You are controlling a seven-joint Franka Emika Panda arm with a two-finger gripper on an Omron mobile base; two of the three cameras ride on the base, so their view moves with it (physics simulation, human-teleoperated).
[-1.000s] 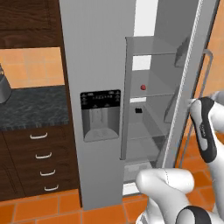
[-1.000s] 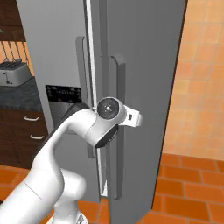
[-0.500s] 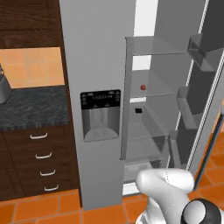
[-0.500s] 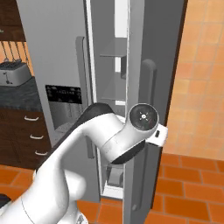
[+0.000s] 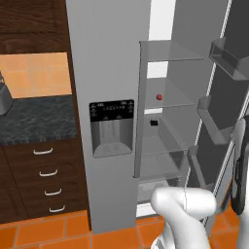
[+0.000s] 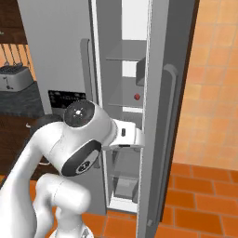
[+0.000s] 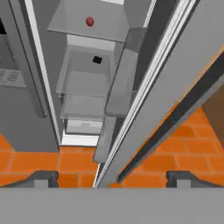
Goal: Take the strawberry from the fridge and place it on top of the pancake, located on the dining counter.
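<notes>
The fridge (image 5: 109, 73) is a tall grey side-by-side unit; its left door is shut and carries a black dispenser panel (image 5: 112, 127), while its right door (image 6: 160, 93) stands swung open, edge-on in the right base view, with a long vertical handle (image 6: 168, 111) on its outer face. Door bins (image 5: 228, 57) line the inner side of the open door. Inside the right compartment, clear glass shelves (image 5: 170, 51) are stacked one above another, with a drawer at the bottom. Orange tiled floor (image 6: 200, 204) lies before the fridge.

To the left of the fridge, a dark speckled table (image 5: 36, 119) sits above dark wooden drawers (image 5: 44, 180) with pale curved pulls. A toaster (image 6: 11, 78) stands on this table in the right base view.

The robot's white arm (image 6: 79, 135) reaches toward the open door's edge. In the hand view the pincer (image 7: 111, 177) has its two dark tips set wide apart, open and holding nothing, with the vertical edge of the open door running between them above the floor.

A small black object (image 5: 154, 123) lies on the shelf below the middle one.

The strawberry (image 5: 159, 97), a tiny red fruit, rests on the middle glass shelf inside the right compartment, well apart from the pincer; it is also visible in the hand view (image 7: 89, 21) and the right base view (image 6: 137, 97).
</notes>
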